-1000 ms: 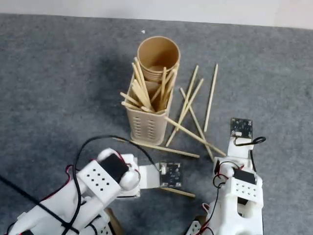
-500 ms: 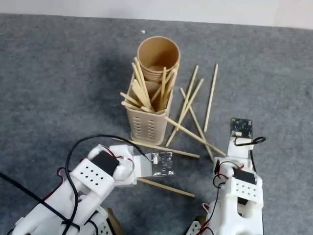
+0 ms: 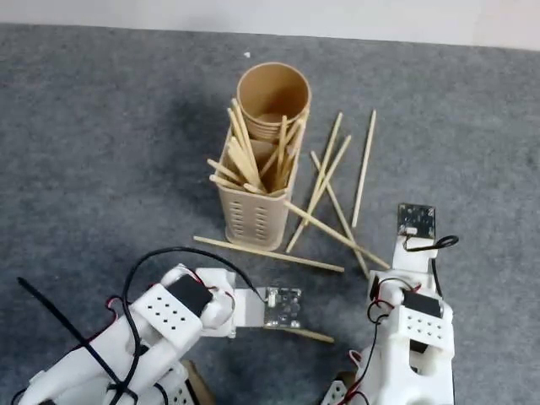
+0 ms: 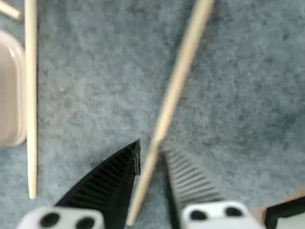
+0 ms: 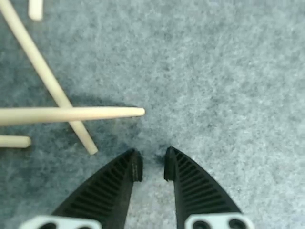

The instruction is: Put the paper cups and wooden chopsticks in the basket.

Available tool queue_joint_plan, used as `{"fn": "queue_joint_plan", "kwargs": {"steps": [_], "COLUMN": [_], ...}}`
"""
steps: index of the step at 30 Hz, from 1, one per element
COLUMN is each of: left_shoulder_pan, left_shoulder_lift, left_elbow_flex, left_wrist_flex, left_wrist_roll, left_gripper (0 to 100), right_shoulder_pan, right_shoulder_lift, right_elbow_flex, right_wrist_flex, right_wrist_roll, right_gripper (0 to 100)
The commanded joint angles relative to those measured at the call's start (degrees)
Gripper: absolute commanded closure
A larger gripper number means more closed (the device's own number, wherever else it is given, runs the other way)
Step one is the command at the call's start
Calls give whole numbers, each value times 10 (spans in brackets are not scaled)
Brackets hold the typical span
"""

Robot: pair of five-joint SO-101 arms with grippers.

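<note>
**High view.**
- Basket (image 3: pixel 251 215): upright mid-tabletop (image 3: pixel 101 126).
- Paper cups (image 3: pixel 272 91): nested and standing in the basket's far end. I count this part as done.
- Chopsticks, stowed (image 3: pixel 243 160): a bundle leaning in the basket's near end.
- Loose chopsticks (image 3: pixel 325 181): a crossed scatter just right of the basket. One more (image 3: pixel 268 253) lies along the basket's front.
- Near chopstick (image 3: pixel 305 334): flat or nearly so, poking out from under my left arm (image 3: pixel 181 308).
- My right arm (image 3: pixel 413 321): near the scatter's closest tips.
- Judgement: well over half the sticks are in, and roughly eight are left.

**Left wrist view.**
- My left jaws: narrow, with the near chopstick (image 4: pixel 178 86) running between them. It isn't gripped yet.
- A second stick (image 4: pixel 31 95) lies alongside, apart.
- A pale rounded edge (image 4: pixel 10 90) beyond it is likely the basket.

**Right wrist view.**
- My right jaws: a slim gap, nothing in it, over bare tabletop.
- Two stick ends (image 5: pixel 71 114) cross just ahead, untouched.
</note>
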Motion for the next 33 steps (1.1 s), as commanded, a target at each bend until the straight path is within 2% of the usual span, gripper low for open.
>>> {"fn": "queue_joint_plan", "kwargs": {"steps": [1, 6, 11, 14, 17, 18, 23, 30, 33], "left_shoulder_pan": [7, 2, 7, 2, 6, 7, 4, 7, 6], "left_shoulder_lift": [-7, -11, -8, -7, -7, -7, -7, -4, 37], "left_elbow_flex": [4, -20, -128, -167, -146, -132, -86, -84, -98], "left_wrist_flex": [-1, 18, 113, 141, 138, 136, 84, 81, 81], "left_wrist_roll": [-33, -33, -33, 10, 34, 33, 33, 33, 33], "left_gripper": [986, 995, 993, 954, 838, 829, 841, 841, 841], "right_shoulder_pan": [-5, -5, -5, -5, -5, -5, -6, -6, -6], "right_shoulder_lift": [-1, -1, -1, -1, -1, -1, -2, -2, -2], "right_elbow_flex": [-10, -10, -10, -10, -10, -10, -10, -10, -10], "right_wrist_flex": [-7, -7, -7, -7, -7, -7, -7, -7, -7], "right_wrist_roll": [-2, -2, -2, -2, -2, -2, -2, -2, -2], "right_gripper": [897, 897, 897, 897, 897, 897, 897, 897, 897]}}
